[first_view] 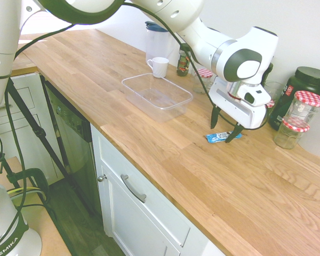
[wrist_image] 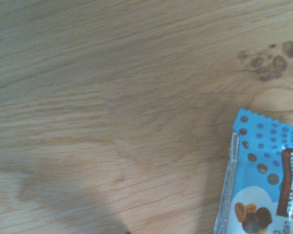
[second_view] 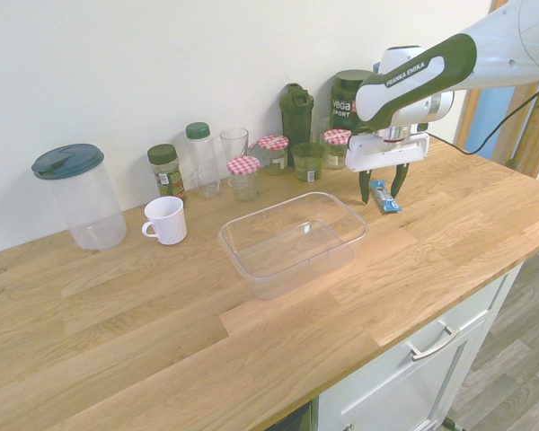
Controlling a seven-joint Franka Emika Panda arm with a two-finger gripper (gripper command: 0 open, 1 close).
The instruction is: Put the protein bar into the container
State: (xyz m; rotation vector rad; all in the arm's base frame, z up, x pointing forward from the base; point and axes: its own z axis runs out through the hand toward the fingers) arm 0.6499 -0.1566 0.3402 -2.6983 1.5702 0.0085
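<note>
The protein bar (first_view: 221, 137) in its bright blue wrapper lies flat on the wooden counter, to the right of the container (first_view: 157, 96), a clear shallow lidless tub. From the other side, the protein bar (second_view: 386, 197) sits just beyond the container (second_view: 293, 241). My gripper (first_view: 224, 126) hangs open right over the bar, one finger on each side of it and nothing held. In the second exterior view the gripper (second_view: 381, 187) stands just above the bar's near end. The wrist view shows one end of the protein bar (wrist_image: 260, 185) on bare wood.
A white mug (second_view: 166, 220) and a clear pitcher with a blue lid (second_view: 78, 196) stand left of the tub. Jars with red-checked lids (second_view: 243, 177), spice bottles and dark shaker bottles (second_view: 296, 115) line the wall. Behind the bar stands another checked-lid jar (first_view: 290, 132).
</note>
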